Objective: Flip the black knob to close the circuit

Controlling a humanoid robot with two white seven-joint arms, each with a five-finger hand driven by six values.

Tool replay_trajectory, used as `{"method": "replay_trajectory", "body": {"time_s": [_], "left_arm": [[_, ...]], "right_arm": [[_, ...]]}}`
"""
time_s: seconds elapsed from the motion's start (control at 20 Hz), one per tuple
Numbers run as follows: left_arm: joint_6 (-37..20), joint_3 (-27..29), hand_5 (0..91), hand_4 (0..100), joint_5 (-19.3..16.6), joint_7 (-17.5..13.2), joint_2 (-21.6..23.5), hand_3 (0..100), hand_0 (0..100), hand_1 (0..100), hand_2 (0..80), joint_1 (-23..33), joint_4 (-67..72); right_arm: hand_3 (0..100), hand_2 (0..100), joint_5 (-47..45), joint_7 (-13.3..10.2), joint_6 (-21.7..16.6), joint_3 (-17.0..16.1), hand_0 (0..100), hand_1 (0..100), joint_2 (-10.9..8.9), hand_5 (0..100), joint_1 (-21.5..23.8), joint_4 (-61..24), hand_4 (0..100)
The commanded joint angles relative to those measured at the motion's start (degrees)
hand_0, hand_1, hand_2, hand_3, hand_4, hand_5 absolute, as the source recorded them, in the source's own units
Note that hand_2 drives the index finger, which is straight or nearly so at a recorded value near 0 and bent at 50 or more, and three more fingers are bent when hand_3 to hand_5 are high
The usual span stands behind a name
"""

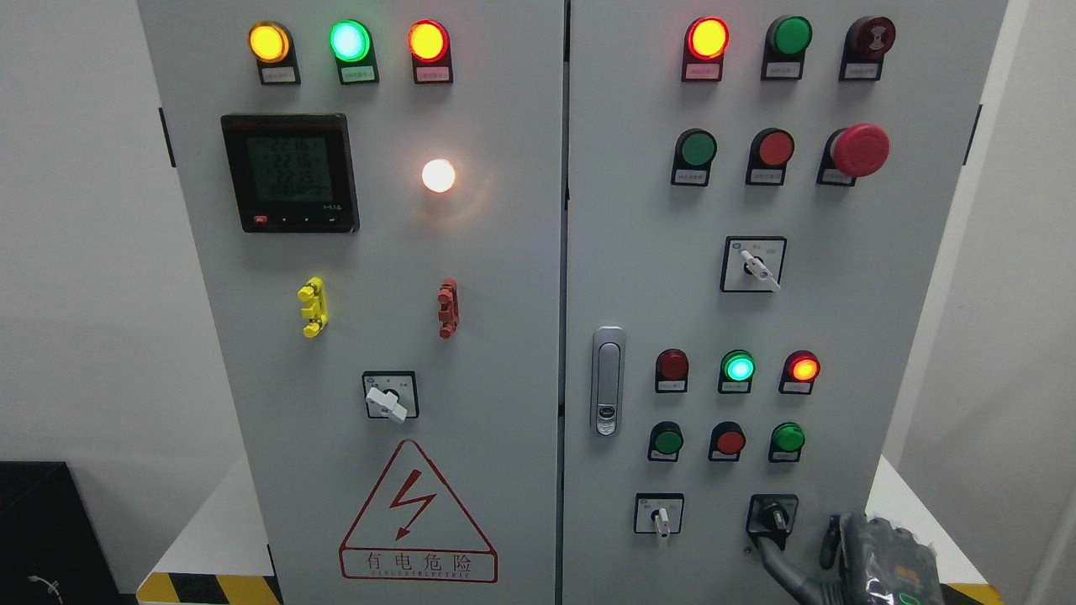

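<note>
**Robot hand reaches the black knob low on the right door**

The right robot hand (786, 550) comes in at the picture's five o'clock corner, its dark palm housing low by the bottom edge and one long grey finger (777, 565) stretched up toward eleven o'clock until its tip meets the underside of the black knob (775, 514). Another dark finger stands just beside the palm, apart from the knob. The hand looks loosely spread rather than pinched: nothing is clamped between fingers, only one fingertip appears to touch. No left hand shows.

The black knob sits on its own small square plate at the lower right of the right cabinet door (639, 277), at about three o'clock from the white-handled selector (661, 519) and at about six o'clock from the green pushbutton (788, 439).

As a judgement, this is a rigid rotary switch: hard plastic, fixed to the panel, with a spring detent that resists, then snaps over. It will not give or deform, but its smooth, narrow lever could let a single fingertip slide off. The better hold is across the lever's two flat sides, near its outer end for leverage, turning about the knob's centre instead of pushing inward.
</note>
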Motion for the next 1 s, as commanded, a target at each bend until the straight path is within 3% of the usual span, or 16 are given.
{"method": "replay_trajectory", "body": {"time_s": [0.0,0.25,0.65,0.95], "left_arm": [[0.0,-1.1,0.0,0,-1.2,0.0,0.0,0,0,0,0.0,0.0,1.2],[0.0,-1.1,0.0,0,-1.2,0.0,0.0,0,0,0,0.0,0.0,1.2],[0.0,-1.1,0.0,0,-1.2,0.0,0.0,0,0,0,0.0,0.0,1.3],[0.0,-1.1,0.0,0,-1.2,0.0,0.0,0,0,0,0.0,0.0,1.2]], "right_arm": [[95,76,-1.2,-0.3,0.2,2.6,4,17,-0.01,76,0.9,-1.2,76],[94,75,-1.9,-0.2,0.0,3.0,4,17,-0.01,76,2.4,-3.3,76],[90,70,-12.5,-0.2,0.2,3.6,4,16,-0.01,72,6.9,-10.1,73],[79,53,-28.7,-0.4,0.0,4.7,1,16,-0.36,54,15.2,-16.3,63]]}}
